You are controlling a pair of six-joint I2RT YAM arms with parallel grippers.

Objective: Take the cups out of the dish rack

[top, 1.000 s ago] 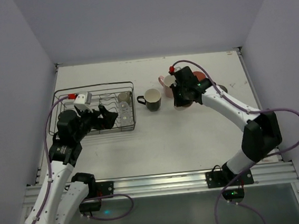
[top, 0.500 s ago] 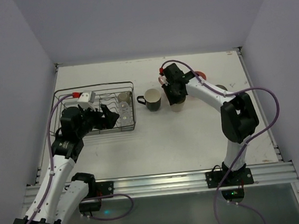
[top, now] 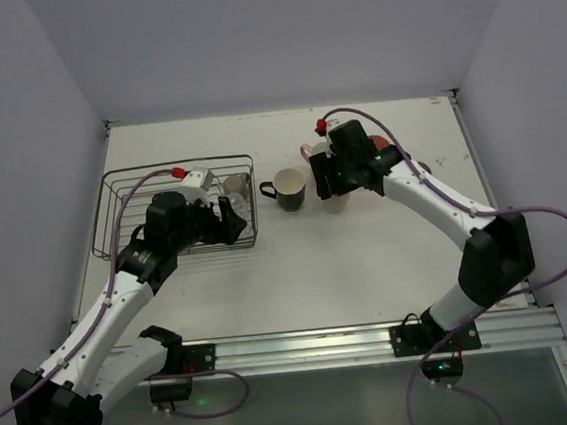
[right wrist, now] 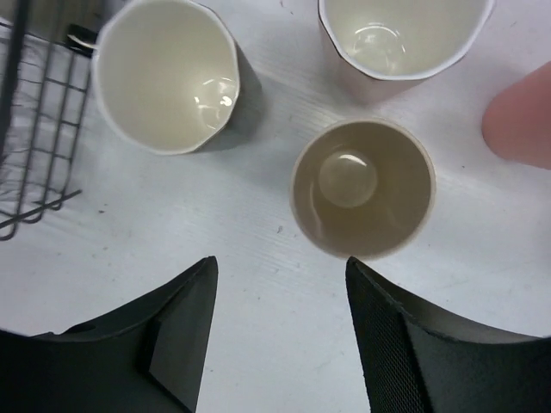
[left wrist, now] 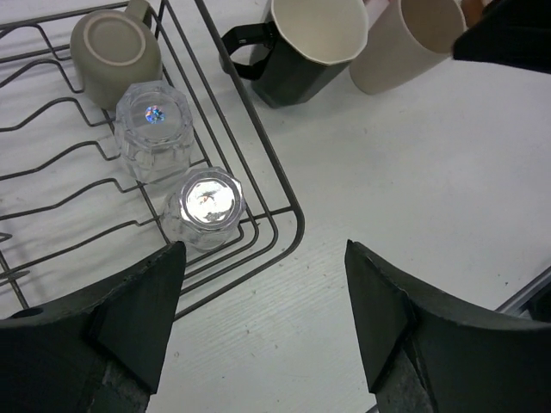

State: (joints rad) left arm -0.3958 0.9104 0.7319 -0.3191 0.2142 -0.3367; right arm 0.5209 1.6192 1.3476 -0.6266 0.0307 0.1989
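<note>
Left end effector [left wrist: 263, 288], fingers apart, hangs over the near-right corner of the dark wire dish rack [left wrist: 277, 225], where an upturned clear faceted glass [left wrist: 205, 206] stands. The glass is probably light, rigid, slick and breakable, so it is best pinched gently across its walls. Right end effector [right wrist: 280, 280], apart too, hovers above a beige round cup [right wrist: 362, 185] right of the rack.

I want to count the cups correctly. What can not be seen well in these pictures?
Salmon tumbler: right wrist view, cut by right edge.
Pink mug: right wrist view, cut by top edge.
Dish rack: top view, partly hidden by left arm.
</note>
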